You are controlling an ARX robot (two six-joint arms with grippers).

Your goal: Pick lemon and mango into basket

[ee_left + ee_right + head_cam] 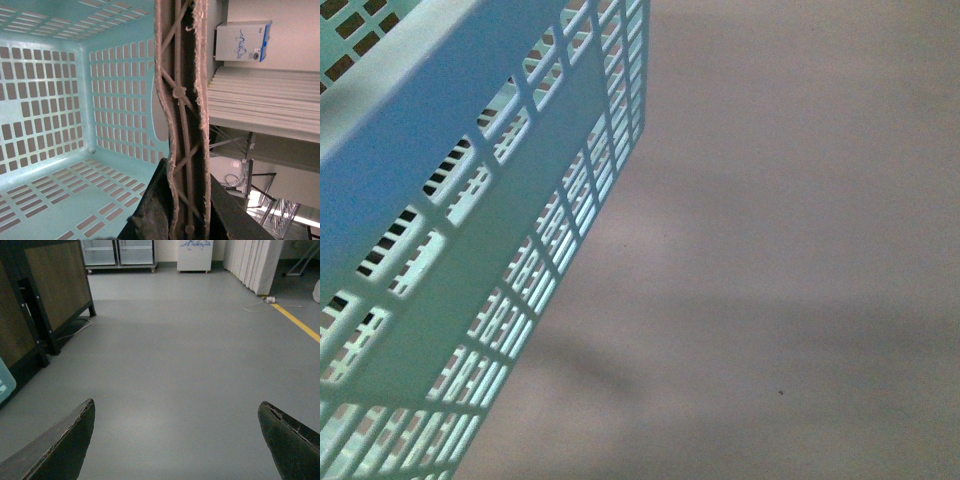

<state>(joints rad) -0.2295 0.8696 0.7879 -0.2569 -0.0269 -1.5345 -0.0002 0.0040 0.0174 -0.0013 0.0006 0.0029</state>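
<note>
Basket point(440, 200) first: it filled the left half of my front view, its slotted turquoise side close to the camera and tilted. Only a bare pinkish-grey surface point(800, 250) lay to the right of it.

It hung on my left side. My left gripper point(187, 200) was clamped on one brown handle point(182, 95), with a dark finger pressed to each side. The handle's long axis ran straight out from between them, along the basket's rim. Beside the handle I could see the basket's bottom and two slotted walls, and the part in view held no fruit. Past the rim stood a white appliance point(243, 41).

My right gripper point(176, 404) was spread wide with nothing between its fingers, over bare grey floor point(175, 330). A wooden cabinet point(55, 285) stood off to one side and a yellow line point(300, 325) ran along the other.

Neither lemon nor mango showed in any view, so I could not tell which way they lay from either hand. I judged that the picking fell to the right arm, the free one. It had first to find the fruit, then carry it across to the basket held on my left.
</note>
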